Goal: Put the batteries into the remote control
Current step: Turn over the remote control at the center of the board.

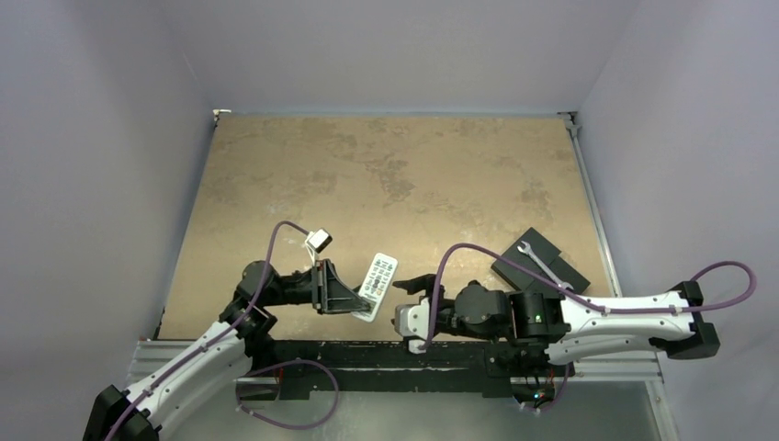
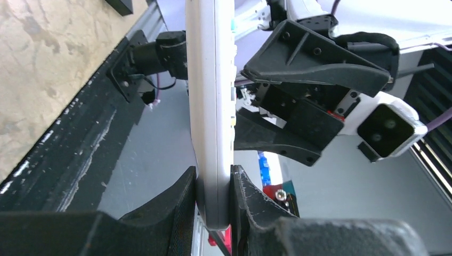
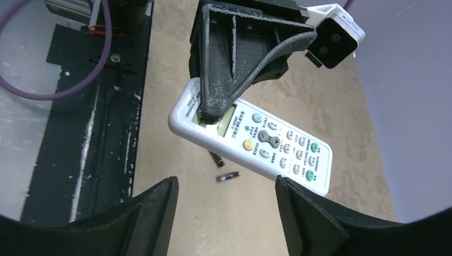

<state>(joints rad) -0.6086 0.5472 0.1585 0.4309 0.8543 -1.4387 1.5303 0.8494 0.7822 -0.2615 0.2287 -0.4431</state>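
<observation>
The left gripper [image 2: 213, 194] is clamped on the remote [image 2: 212, 96], its two black fingers [image 2: 178, 200] pressing the front and back of one end so that the white body stands edge-on in the left wrist view. The right wrist view shows this to be the screen end, with the button rows running away from the grip and facing the right arm. From above, the remote [image 1: 375, 287] sits near the near edge of the surface [image 1: 386, 175], a little left of centre. Its held end is nearer and its free end angles far and right, buttons up. The right gripper [image 3: 224, 210] has its jaws wide apart with nothing between them. It stands just right of the remote, apart from it, its fingers pointing left toward the button face. Past the remote's near long edge in the right wrist view, the batteries [image 3: 227, 176] lie on the tan surface. One small dark cell is in plain sight and the other is partly hidden behind the remote's edge. Well to the right, beyond the right arm, a dark block [image 1: 551, 266] rests on the surface with a silver wrench [image 1: 536, 258] lying across its top.
</observation>
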